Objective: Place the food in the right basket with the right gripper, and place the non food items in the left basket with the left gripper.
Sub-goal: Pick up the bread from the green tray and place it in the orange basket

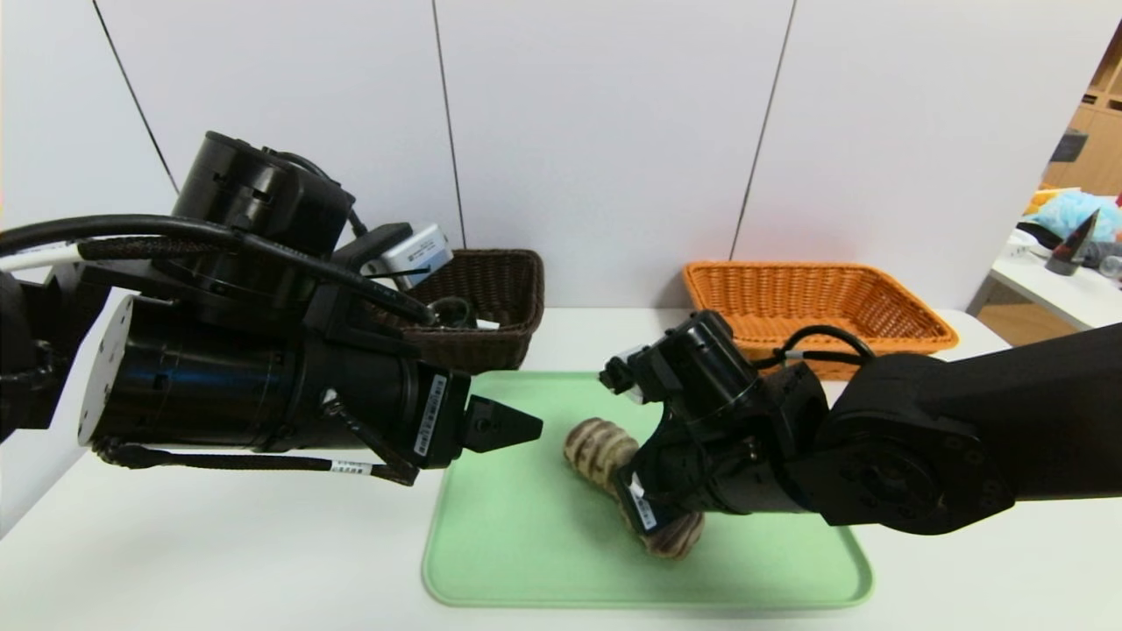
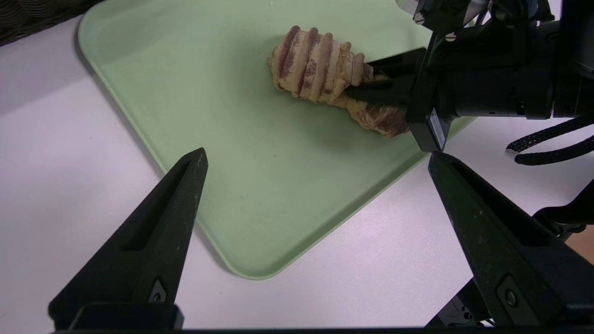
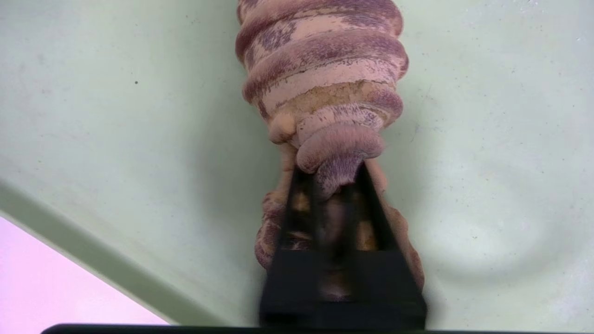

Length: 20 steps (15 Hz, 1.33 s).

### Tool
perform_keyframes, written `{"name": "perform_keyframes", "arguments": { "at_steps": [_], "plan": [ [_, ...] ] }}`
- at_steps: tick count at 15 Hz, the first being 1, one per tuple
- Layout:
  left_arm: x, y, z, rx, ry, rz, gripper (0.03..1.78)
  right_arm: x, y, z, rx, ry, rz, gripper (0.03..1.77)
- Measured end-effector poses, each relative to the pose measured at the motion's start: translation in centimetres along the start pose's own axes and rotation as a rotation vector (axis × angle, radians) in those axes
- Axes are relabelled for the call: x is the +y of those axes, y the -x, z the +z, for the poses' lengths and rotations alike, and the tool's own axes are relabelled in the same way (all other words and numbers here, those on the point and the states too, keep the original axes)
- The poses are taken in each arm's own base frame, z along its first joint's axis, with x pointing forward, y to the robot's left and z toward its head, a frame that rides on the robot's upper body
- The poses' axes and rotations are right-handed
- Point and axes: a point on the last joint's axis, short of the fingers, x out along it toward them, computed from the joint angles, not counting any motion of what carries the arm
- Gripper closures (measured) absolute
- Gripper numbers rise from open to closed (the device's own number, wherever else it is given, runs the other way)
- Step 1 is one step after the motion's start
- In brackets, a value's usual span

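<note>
Low at centre frame on the green tray (image 1: pixel 491 561), the right claw (image 3: pixel 332 185) is clamped on the roll (image 1: pixel 600 451), pinching its soft middle, so it may sag or slip free when lifted toward the orange basket (image 1: pixel 815 298).

A tray (image 1: pixel 526 543) lies on the table (image 1: pixel 175 543), near the middle. The food (image 1: pixel 600 451) lies on the tray, at its centre. The left basket (image 1: pixel 491 298) stands beyond the tray's far left corner, the right basket (image 1: pixel 815 302) beyond its far right, the two well apart.
</note>
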Motion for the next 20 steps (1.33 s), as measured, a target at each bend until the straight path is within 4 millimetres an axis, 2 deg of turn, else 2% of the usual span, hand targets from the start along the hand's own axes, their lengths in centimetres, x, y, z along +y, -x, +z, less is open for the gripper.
{"name": "perform_keyframes", "arguments": {
  "at_steps": [7,10,16,20],
  "plan": [
    [-0.1,0.7,0.1,-0.016,-0.001,-0.004,0.12,-0.4,1.7,0.5,-0.104,-0.022,0.010,1.73],
    [-0.1,0.9,0.0,-0.022,0.000,-0.005,0.12,-0.9,3.4,0.8,-0.192,-0.038,0.016,1.73],
    [-0.2,1.3,0.0,-0.031,-0.002,-0.008,0.12,-5.8,8.1,1.3,-0.324,-0.151,-0.075,1.73],
    [-0.2,1.5,0.0,-0.035,-0.001,-0.009,0.12,-9.8,10.7,1.3,-0.398,-0.243,-0.176,1.73]
  ]
}}
